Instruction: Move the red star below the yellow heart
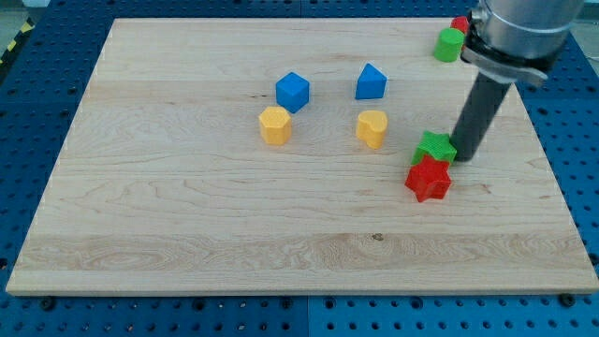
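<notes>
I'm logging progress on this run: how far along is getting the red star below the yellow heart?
Done: nothing yet; the red star lies toward the view's right of the yellow heart, only slightly lower, and touches the green star. In hand: my tip sits by the green star's right edge, just above-right of the red star. Left: pushing the red star leftward until it lies under the heart.

Red star (pixel 429 179): small chunky block, lying flat on the board at the view's right, nearer the bottom; glossy red, points splayed; touching another block on its upper side; yellow heart (pixel 372 128): upright block, left of and farther up than the star, well apart.
</notes>
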